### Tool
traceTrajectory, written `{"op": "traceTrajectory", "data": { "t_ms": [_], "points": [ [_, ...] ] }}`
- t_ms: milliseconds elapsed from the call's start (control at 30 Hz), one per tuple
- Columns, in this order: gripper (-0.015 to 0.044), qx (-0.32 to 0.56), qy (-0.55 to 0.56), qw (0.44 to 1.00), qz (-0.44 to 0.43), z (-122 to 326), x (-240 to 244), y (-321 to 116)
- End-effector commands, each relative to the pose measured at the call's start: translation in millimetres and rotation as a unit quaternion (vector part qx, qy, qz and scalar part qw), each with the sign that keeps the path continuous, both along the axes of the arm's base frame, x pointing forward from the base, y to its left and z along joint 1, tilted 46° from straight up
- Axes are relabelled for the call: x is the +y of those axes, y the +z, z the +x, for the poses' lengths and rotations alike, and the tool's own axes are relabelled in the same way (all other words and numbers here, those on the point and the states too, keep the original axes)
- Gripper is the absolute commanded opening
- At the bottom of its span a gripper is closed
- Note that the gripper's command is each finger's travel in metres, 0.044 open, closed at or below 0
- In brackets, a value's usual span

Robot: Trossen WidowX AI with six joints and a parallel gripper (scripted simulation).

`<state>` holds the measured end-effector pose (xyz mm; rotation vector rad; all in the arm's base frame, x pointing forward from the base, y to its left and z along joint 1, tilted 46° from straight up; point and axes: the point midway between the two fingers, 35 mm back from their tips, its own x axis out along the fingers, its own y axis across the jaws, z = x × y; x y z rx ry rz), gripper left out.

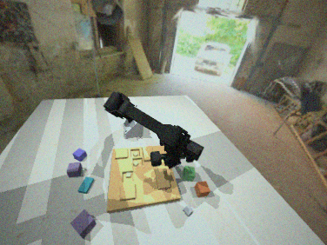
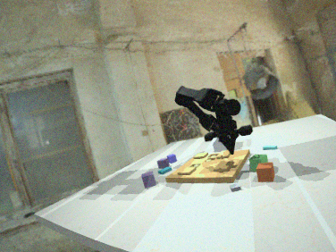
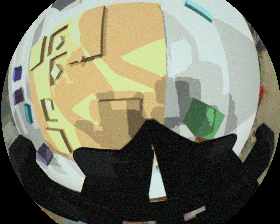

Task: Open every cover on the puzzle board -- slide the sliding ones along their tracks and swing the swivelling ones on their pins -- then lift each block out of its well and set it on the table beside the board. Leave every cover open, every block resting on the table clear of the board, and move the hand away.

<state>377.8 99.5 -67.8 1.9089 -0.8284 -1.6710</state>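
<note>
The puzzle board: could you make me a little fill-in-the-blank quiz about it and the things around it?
1. The small block between the puzzle board and the orange block is ____.
2. The robot's arm is coloured ____.
3. The gripper is ____, with nothing between its fingers.

Missing words: green; black; shut

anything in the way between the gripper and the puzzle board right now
Nothing visible stands between them: the closed gripper hangs over the puzzle board near one edge. The green block sits beside the board, not between them.
</note>
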Motion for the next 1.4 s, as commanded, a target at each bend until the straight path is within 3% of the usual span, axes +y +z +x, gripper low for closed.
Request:
{"op": "traceTrajectory", "data": {
  "t_ms": [0, 1367],
  "points": [
    [0.0000, 0.004, 0.000, 1.000, -0.004, -0.3, -6.2, -4.4],
    [0.0000, 0.004, 0.000, 1.000, -0.005, -1.3, -34.2, -22.7]
  ]
}}
